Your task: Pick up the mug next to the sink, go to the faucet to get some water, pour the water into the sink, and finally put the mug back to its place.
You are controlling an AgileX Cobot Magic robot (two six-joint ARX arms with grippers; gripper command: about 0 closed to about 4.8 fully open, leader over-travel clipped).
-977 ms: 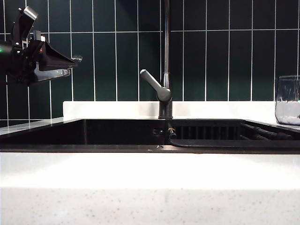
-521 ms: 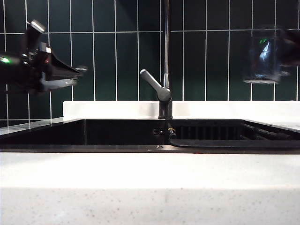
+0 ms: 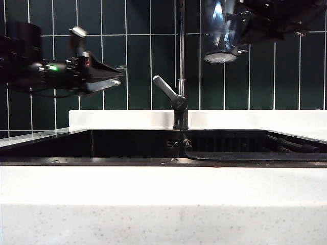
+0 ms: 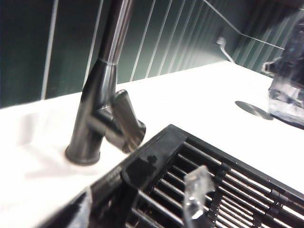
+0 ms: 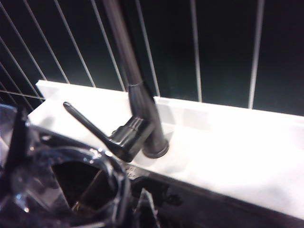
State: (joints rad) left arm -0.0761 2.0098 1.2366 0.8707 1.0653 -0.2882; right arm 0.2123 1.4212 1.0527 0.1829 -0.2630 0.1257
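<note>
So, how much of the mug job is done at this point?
Done: the right hand holds the mug lifted in the air, right of the faucet pipe. In hand: bringing the mug to the faucet, while the left hand, jaws open, is near the lever but not touching. Left: fill the mug, pour into the sink, and put the mug back.
</note>
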